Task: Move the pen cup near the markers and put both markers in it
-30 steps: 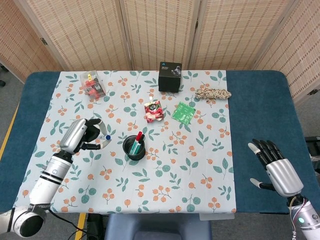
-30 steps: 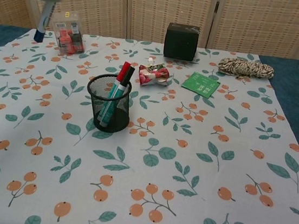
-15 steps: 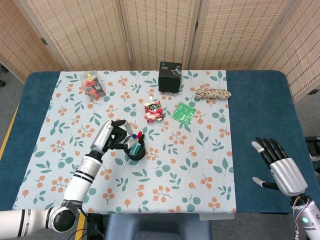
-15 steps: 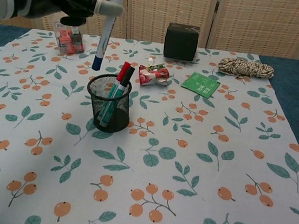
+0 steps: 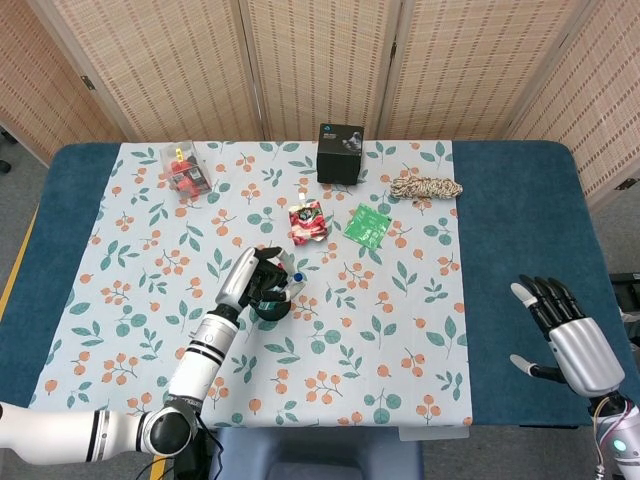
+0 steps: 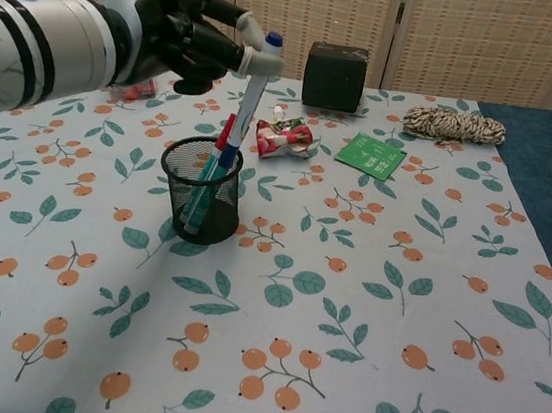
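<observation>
left hand (image 6: 181, 39) pinches the blue-capped marker (image 6: 248, 97) above the mesh pen cup (image 6: 200, 190), long axis near upright, lower tip already at the rim beside the red marker (image 6: 227, 132) inside. right hand (image 5: 570, 335) idles spread and empty, well apart.

My left robot hand (image 6: 172, 28) is looking like smooth, shiny grey and black plastic. It is holding a glossy plastic marker (image 6: 249, 92). The pen cup (image 6: 200, 190) is showing black wire mesh. A matt printed cloth (image 6: 364, 308) is covering the worktop (image 5: 520, 220).
</observation>
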Robot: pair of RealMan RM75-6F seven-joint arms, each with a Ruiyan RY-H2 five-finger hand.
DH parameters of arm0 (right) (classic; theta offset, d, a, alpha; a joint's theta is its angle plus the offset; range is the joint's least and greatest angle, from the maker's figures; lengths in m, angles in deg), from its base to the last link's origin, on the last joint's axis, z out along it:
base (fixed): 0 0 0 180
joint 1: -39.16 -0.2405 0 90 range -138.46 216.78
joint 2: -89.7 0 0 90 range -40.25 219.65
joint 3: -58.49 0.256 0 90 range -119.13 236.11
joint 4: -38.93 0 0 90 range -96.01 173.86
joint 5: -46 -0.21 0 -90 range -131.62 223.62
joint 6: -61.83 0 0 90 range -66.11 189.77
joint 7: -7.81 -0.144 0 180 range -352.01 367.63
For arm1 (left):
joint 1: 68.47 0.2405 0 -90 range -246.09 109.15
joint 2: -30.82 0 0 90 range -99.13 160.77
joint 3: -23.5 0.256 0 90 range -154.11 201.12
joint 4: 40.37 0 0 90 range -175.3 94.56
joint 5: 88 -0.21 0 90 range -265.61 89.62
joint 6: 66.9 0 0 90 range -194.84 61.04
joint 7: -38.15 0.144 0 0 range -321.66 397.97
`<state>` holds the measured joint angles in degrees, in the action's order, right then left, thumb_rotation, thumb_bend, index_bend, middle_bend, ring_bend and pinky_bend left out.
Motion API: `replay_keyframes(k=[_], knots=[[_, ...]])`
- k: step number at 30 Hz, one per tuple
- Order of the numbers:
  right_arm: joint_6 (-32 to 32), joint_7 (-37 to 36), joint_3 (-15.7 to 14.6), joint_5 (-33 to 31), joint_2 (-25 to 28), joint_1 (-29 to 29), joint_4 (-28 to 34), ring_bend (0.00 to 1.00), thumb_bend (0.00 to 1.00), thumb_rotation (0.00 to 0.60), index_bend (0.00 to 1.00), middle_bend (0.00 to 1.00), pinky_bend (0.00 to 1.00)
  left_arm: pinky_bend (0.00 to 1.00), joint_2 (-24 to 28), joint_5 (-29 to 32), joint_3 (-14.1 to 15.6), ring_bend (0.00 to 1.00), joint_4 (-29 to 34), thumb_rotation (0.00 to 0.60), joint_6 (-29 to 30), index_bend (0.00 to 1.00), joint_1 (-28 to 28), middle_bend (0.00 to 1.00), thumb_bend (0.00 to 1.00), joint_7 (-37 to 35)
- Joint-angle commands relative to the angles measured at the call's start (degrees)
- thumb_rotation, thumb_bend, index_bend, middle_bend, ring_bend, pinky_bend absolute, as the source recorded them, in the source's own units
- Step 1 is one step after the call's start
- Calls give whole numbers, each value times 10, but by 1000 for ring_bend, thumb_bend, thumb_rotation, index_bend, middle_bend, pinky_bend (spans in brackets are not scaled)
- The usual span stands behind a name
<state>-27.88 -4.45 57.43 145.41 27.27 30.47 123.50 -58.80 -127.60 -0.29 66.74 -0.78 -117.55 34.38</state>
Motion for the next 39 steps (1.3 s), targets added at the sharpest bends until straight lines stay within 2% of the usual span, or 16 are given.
replay_keyframes(k=[1,12,14,15,17,18,20,22,25,28,30,33,36,39], knots=[[-7,-3,-1,3,1,4,-2,0,67,600,0,0,0,935,-4,-15,1,930,-25,600,-14,642,9,1000,385,-16],[-2,22,-1,2,-7,4,4,0,67,600,0,0,0,935,13,-52,13,930,-48,600,-37,626,49,1000,384,-54],[-1,22,-1,2,-7,4,4,0,67,600,0,0,0,920,18,-55,22,916,-51,600,-47,482,52,990,348,-48],[0,22,-1,2,-7,4,4,0,67,600,0,0,0,903,24,-54,25,900,-50,600,-54,383,53,976,309,-44],[-1,22,-1,1,-7,4,4,0,69,600,0,0,0,842,35,-49,27,832,-43,600,-69,122,56,915,191,-45],[-1,21,-1,1,-7,5,4,0,70,600,0,0,0,820,42,-47,26,797,-39,600,-77,46,58,885,161,-47],[-2,21,-1,1,-7,5,4,0,74,600,0,0,0,790,63,-51,31,740,-27,600,-94,0,62,839,138,-45],[-3,20,-1,1,-7,6,4,0,74,600,0,0,0,758,90,-66,40,693,-10,600,-106,0,69,795,134,-39],[-6,17,1,-1,-6,7,3,0,74,600,0,0,0,713,146,-117,58,621,27,600,-106,0,95,746,134,-35],[-9,17,3,-5,-7,9,3,0,75,600,0,0,0,669,215,-211,92,534,70,600,-77,0,142,687,133,-31],[-8,22,5,-9,-9,10,4,0,76,600,0,0,0,651,270,-287,126,474,92,600,-51,0,181,596,131,-24],[-4,43,10,-21,-16,12,7,0,79,600,0,0,0,581,329,-391,179,321,89,600,18,0,242,399,117,11],[5,78,17,-40,-26,13,14,0,80,600,0,0,0,515,350,-459,219,205,59,600,103,0,305,211,112,48],[9,119,27,-59,-39,15,22,0,80,600,0,0,0,480,340,-482,239,135,10,600,175,0,355,72,111,97]])
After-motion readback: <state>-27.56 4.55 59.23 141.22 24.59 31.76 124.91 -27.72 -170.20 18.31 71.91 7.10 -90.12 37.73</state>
